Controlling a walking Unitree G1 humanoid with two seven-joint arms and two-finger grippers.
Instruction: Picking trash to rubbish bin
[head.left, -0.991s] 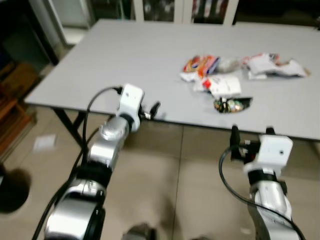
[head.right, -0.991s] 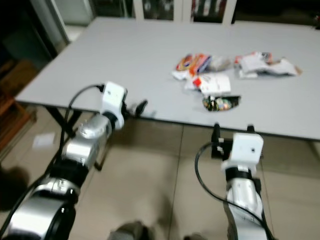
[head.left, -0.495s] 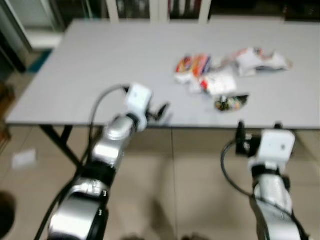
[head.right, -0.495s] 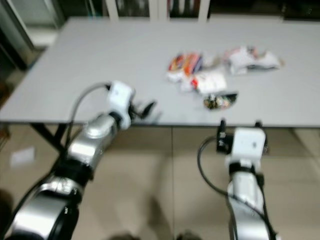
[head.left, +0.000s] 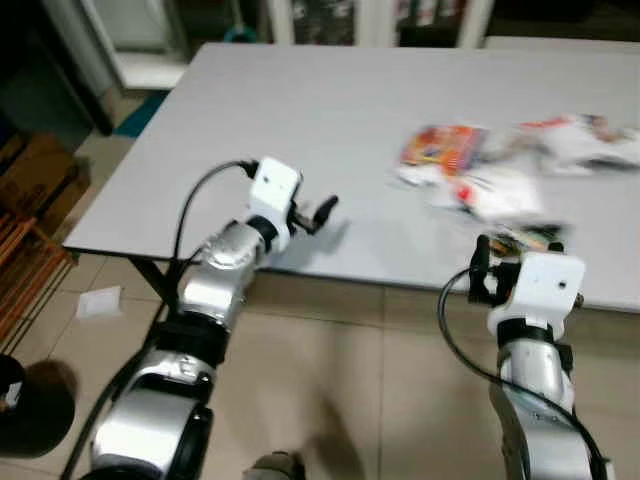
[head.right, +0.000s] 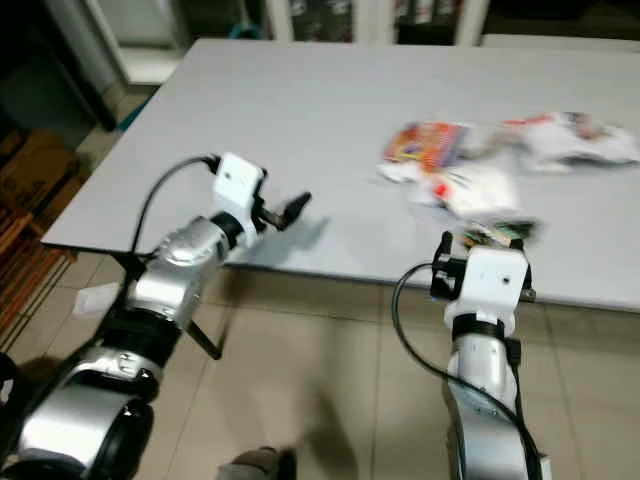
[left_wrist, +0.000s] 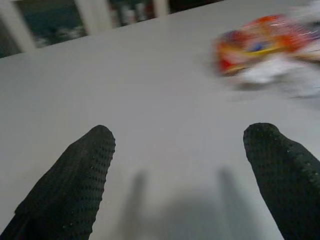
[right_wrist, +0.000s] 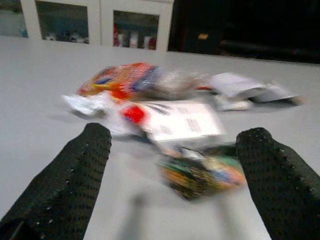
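Observation:
Trash lies in a loose pile on the right of the grey table (head.left: 330, 110): an orange-red wrapper (head.left: 445, 150), a white packet (head.left: 500, 195), crumpled white wrappers (head.left: 590, 145) and a dark green wrapper (right_wrist: 202, 172) nearest the front edge. My right gripper (right_wrist: 177, 137) is open at that edge and faces the dark wrapper, a short way from it. My left gripper (head.left: 322, 210) is open and holds nothing. It hovers over bare tabletop near the front edge, well left of the pile.
Glass-door cabinets (head.left: 360, 15) stand behind the table. On the tiled floor to the left are a scrap of paper (head.left: 97, 300), a dark round object (head.left: 30, 400) and wooden furniture (head.left: 30, 200). A black table leg (head.left: 150, 270) stands under the left corner.
The camera has swung, so the whole picture shifted. My left gripper has come from the table's edge to over the tabletop. My right gripper has closed in on the edge by the dark wrapper.

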